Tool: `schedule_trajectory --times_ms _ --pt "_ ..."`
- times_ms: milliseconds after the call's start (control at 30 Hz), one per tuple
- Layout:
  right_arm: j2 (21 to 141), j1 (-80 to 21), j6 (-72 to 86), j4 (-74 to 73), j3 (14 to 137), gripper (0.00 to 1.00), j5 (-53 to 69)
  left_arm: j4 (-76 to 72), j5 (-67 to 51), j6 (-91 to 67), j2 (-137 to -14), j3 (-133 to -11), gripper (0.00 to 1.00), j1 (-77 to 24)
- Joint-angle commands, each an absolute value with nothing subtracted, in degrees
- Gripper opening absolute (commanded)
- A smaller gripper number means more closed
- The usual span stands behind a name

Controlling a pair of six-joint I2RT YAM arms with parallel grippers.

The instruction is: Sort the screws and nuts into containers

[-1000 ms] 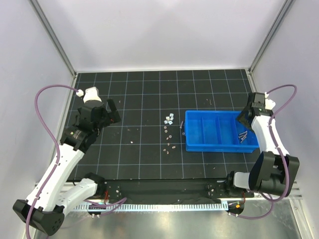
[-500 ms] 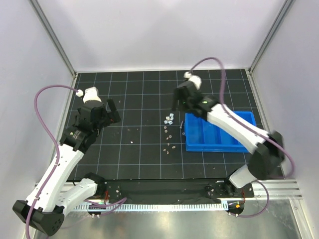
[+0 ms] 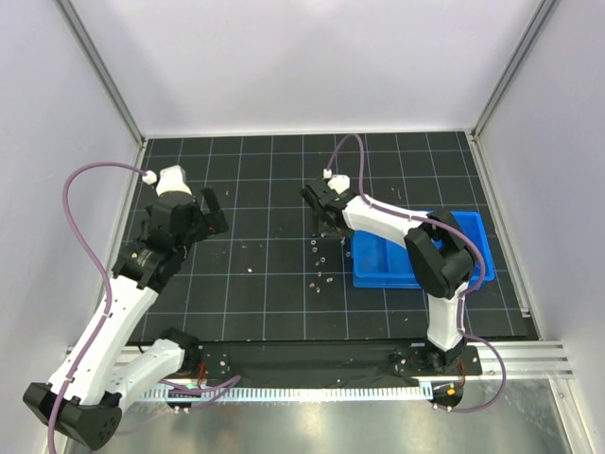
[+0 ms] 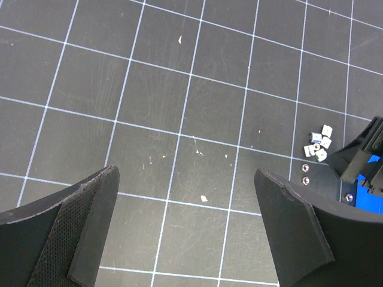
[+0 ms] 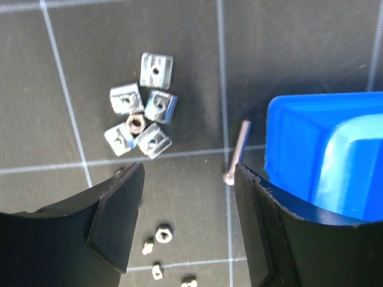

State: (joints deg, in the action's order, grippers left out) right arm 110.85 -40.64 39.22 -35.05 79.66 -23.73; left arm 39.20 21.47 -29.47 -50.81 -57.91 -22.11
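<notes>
Just left of the blue containers tray point(image 3: 397, 255) my right gripper point(image 3: 321, 223) hangs open and empty over the mat. In the right wrist view, several squarish nuts point(image 5: 143, 116) lie bunched ahead of the left finger. One thin screw point(image 5: 237, 150) lies beside the tray's corner point(image 5: 326, 149), close to the right fingertip. A few tiny nuts point(image 5: 163, 233) sit between the jaws. Smaller nuts point(image 3: 322, 276) trail toward the near side. My left gripper point(image 3: 216, 213) is open and empty over bare mat, far left of the nut cluster point(image 4: 317, 144).
The black grid mat point(image 3: 265, 284) ends at white walls and metal frame posts on the left, right and far side. My right arm point(image 3: 440, 255) lies across the blue tray and hides part of its inside. Pale specks point(image 4: 203, 198) dot the mat below the left gripper.
My right arm has swung from the tray's right side across to its left, and its gripper now hangs over the nuts and screw. The left arm has not moved.
</notes>
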Motion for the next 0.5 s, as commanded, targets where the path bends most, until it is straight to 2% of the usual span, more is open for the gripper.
schedule_trajectory --times_ms 0,100,367,467 --pt "108.72 -39.91 40.96 -35.77 80.86 0.68 -29.97 36.74 21.88 -28.65 -50.01 -57.74 1.00 -21.97" --pt "108.19 -38.33 41.13 -34.90 79.54 0.67 -29.36 36.74 21.71 -28.65 -50.19 -57.83 1.00 -21.88" --pt "110.12 -37.62 41.13 -34.10 78.23 0.56 -28.39 36.74 21.88 -28.65 -50.54 -57.83 1.00 -21.88" --pt "110.39 -37.53 41.22 -33.40 77.44 0.55 -27.86 36.74 21.80 -28.74 -50.71 -57.74 1.00 -21.88"
